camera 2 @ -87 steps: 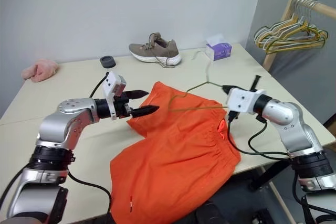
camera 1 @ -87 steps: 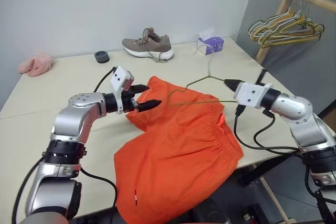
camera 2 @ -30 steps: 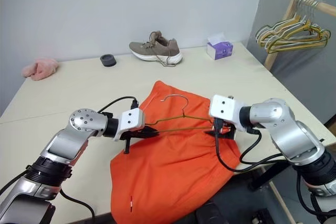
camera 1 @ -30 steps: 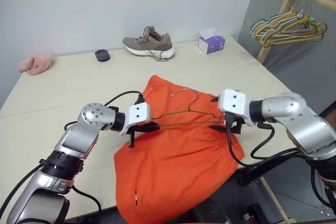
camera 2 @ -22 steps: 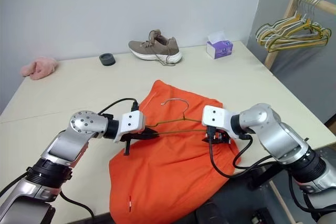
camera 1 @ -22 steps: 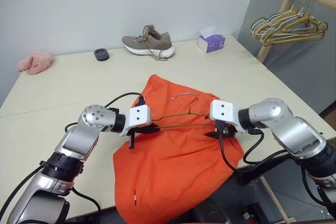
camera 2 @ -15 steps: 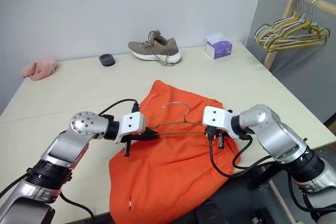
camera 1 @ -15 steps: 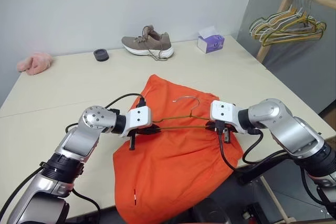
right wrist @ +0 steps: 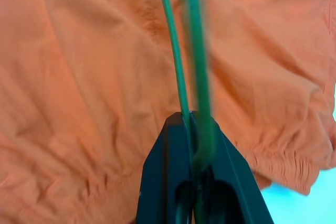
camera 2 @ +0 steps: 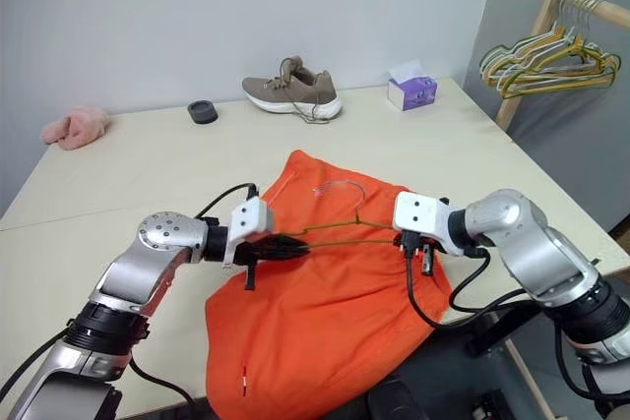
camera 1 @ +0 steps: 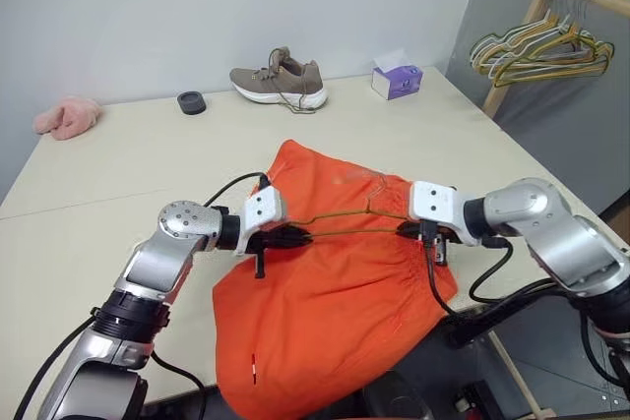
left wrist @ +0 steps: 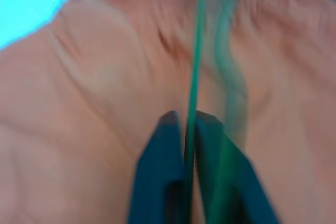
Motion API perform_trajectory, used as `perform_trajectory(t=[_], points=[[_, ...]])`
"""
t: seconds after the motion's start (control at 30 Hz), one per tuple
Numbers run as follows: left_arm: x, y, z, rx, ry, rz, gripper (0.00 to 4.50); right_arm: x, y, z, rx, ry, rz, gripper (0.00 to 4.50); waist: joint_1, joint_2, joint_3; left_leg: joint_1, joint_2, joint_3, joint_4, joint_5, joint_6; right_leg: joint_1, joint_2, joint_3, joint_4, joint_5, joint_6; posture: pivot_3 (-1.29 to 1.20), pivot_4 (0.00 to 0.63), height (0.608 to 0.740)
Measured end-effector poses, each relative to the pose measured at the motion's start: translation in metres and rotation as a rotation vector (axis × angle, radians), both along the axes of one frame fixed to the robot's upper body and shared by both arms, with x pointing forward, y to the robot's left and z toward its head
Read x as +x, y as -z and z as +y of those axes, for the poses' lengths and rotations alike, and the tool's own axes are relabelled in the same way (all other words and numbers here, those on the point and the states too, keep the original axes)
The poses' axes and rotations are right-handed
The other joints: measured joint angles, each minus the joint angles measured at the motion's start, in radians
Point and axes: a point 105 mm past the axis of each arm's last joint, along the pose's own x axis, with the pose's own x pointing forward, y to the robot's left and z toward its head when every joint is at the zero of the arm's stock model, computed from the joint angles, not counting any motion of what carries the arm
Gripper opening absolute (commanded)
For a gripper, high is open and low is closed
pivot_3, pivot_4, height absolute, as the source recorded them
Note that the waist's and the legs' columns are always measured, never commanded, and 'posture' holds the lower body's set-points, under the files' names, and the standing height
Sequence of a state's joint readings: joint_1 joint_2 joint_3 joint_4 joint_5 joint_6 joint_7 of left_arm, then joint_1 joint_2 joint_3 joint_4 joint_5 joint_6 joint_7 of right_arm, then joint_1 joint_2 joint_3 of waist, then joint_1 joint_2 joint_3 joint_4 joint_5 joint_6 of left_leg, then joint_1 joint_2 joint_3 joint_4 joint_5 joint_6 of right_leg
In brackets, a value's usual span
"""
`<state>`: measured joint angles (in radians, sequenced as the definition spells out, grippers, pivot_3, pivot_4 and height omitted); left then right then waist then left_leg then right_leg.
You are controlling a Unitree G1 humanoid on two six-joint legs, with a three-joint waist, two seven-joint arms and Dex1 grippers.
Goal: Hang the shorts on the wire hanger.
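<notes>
Hook-blurred wire hanger [camera 1: 349,220] above rumpled shorts [camera 1: 335,312]

Two head cameras sit side by side up high, looking forward and down across the counter [camera 1: 118,159] to the far wall; both take in the same spread, from the shoe [camera 1: 279,79] at the back to the clothes rack [camera 1: 536,17] off to the right. Each wrist camera rides close behind its own hand, looking along the fingers, almost on top of the shorts [right wrist: 79,103]. Both wrist views share the orange cloth and the wire hanger [left wrist: 195,61] with the head views.
</notes>
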<state>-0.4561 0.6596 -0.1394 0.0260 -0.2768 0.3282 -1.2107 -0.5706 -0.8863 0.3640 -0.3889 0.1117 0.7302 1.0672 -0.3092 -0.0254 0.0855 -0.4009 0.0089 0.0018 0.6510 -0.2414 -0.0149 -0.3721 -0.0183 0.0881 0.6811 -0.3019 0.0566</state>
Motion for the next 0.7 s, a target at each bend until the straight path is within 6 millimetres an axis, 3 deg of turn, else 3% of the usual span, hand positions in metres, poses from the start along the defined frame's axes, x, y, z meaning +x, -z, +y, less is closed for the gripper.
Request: perform_trajectory(t=[0.13, 0.23, 0.33, 0.43, 0.6, 0.7], points=[[0.007, -0.018, -0.009, -0.110, -0.025, -0.018, 2.63, 0.000, -0.010, -0.011, 0.011, 0.029, -0.024, 0.00, 0.000, 0.000, 0.000, 0.000, 0.000, 0.000, 0.003, 0.000, 0.000, 0.001, 0.000, 0.000, 0.000, 0.000, 0.000, -0.32, 0.040, 0.740], [0.021, -0.026, 0.006, -0.169, -0.141, -0.014, 3.54, 0.001, -0.012, -0.035, -0.018, 0.110, -0.029, 0.00, 0.000, 0.000, 0.000, 0.000, 0.000, 0.000, 0.005, 0.000, 0.000, 0.002, 0.000, 0.000, 0.000, 0.000, 0.000, -0.33, 0.042, 0.740], [0.026, -0.037, 0.011, -0.214, -0.182, -0.015, 3.54, -0.002, -0.008, -0.047, -0.023, 0.152, -0.015, 0.00, -0.004, 0.000, 0.000, 0.000, 0.000, 0.000, 0.007, 0.000, 0.000, 0.003, 0.001, 0.000, 0.001, -0.001, 0.001, -0.33, 0.043, 0.740], [0.030, -0.040, 0.018, -0.221, -0.213, -0.011, 3.54, -0.010, 0.002, -0.073, -0.036, 0.250, 0.036, 0.00, -0.001, 0.000, 0.000, 0.000, 0.000, 0.000, 0.008, 0.000, 0.001, 0.003, 0.001, 0.000, 0.001, -0.001, 0.003, -0.33, 0.044, 0.740], [0.024, -0.028, 0.030, -0.159, -0.214, -0.013, 3.54, -0.024, 0.014, -0.118, 0.036, 0.490, 0.142, 0.00, -0.001, -0.001, 0.000, 0.000, 0.000, 0.001, 0.009, -0.001, 0.001, 0.004, 0.001, 0.001, 0.000, -0.001, 0.003, -0.35, 0.048, 0.740], [0.013, -0.014, 0.024, -0.108, -0.155, -0.017, 3.54, -0.042, 0.023, -0.138, 0.093, 0.618, 0.231, 0.00, -0.001, -0.001, 0.000, 0.000, 0.000, 0.001, 0.009, -0.001, 0.001, 0.005, 0.003, 0.001, 0.000, -0.002, 0.004, -0.35, 0.049, 0.740]])
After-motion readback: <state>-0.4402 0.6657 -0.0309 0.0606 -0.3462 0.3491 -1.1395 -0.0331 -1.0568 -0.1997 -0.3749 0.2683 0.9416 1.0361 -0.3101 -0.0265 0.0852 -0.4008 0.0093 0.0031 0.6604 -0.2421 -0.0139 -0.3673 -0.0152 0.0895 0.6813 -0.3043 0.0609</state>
